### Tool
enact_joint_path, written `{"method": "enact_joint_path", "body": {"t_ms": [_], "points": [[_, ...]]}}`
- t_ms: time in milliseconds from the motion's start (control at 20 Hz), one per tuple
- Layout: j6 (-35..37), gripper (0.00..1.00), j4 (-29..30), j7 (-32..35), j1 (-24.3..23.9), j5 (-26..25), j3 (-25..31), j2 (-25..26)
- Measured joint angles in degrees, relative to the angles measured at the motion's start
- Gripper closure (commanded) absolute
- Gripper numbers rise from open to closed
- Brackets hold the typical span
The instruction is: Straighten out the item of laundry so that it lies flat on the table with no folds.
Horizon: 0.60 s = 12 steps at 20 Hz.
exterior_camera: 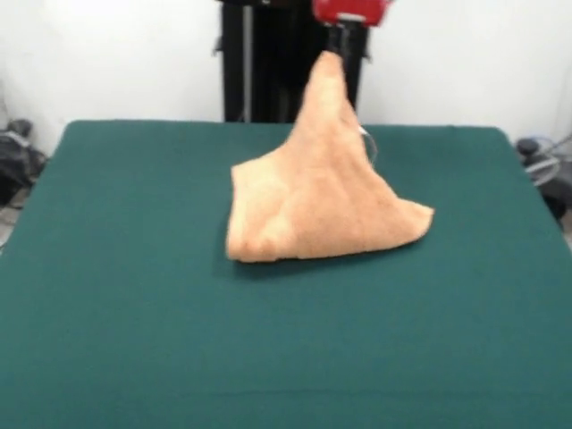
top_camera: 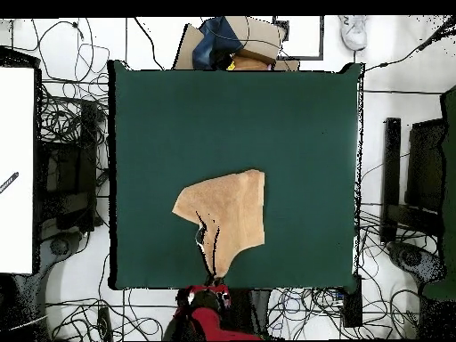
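Observation:
The light orange-brown towel [exterior_camera: 322,197] is pulled up into a tent shape in the front view. One corner is lifted high and the lower part rests folded on the dark green table [exterior_camera: 134,313]. My gripper [exterior_camera: 336,46] hangs from the red arm at the top edge and is shut on the towel's raised tip. In the overhead view the towel [top_camera: 233,209] lies near the table's [top_camera: 267,116] bottom edge and narrows toward the gripper [top_camera: 213,278]. A small pale loop [exterior_camera: 368,143] shows at the towel's right side.
The black pedestal [exterior_camera: 268,63] stands behind the table. Cables and dark equipment [top_camera: 67,178] lie round the table on the floor. A cardboard piece and a blue bag [top_camera: 233,40] lie beyond the far edge. A white panel [top_camera: 16,169] stands at the left.

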Motion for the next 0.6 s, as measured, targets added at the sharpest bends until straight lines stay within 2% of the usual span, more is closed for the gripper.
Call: {"method": "enact_joint_path", "body": {"t_ms": [400,600], "points": [[-1.86,1.00,5.68,0.00,0.60,-1.63,-1.82,0.81],[-5.09,1.00,6.01,0.04,4.09,-1.54,-3.08,0.47]]}}
